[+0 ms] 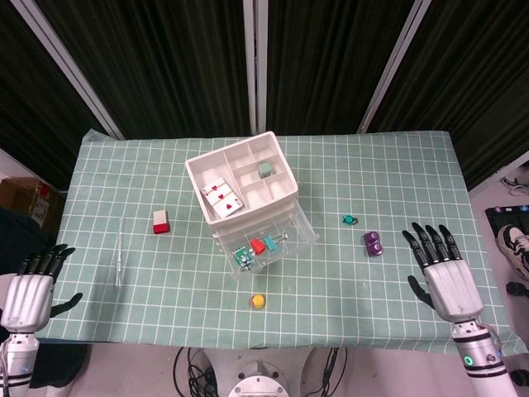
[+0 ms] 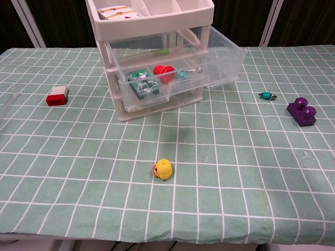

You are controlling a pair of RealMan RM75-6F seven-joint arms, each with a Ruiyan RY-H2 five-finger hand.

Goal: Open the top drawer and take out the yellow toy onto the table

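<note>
Overhead, lying on the green checked cloth of the desk (image 1: 124, 165): the yellow toy (image 1: 258, 301), well in front of the drawer unit (image 1: 248, 194) and apart from it. Standing pulled out toward the desk's front edge: the top drawer (image 1: 269, 244), clear-walled, holding a red piece (image 1: 258, 246) and a green-and-white item (image 1: 242, 258). Resting in the white tray on top of the unit: playing cards (image 1: 221, 198) and a small grey-green block (image 1: 264, 170). Sitting to the left of the unit: a red and white block (image 1: 160, 221); to the right, a small teal item (image 1: 349, 219) and a purple brick (image 1: 373, 243). Hovering at the lower right, off the toy and gripping nothing: the right hand (image 1: 442, 273), fingers spread. Hanging past the left edge of the desk, likewise released with fingers apart: the left hand (image 1: 31, 285).

From the chest camera, showing no hands at all. Sitting alone on the cloth near the front: the yellow toy (image 2: 163, 169). Gaping open behind it: the top drawer (image 2: 172, 73), red piece (image 2: 164, 72) inside. Lying far right: the purple brick (image 2: 301, 111), just beyond the teal item (image 2: 268, 95).
</note>
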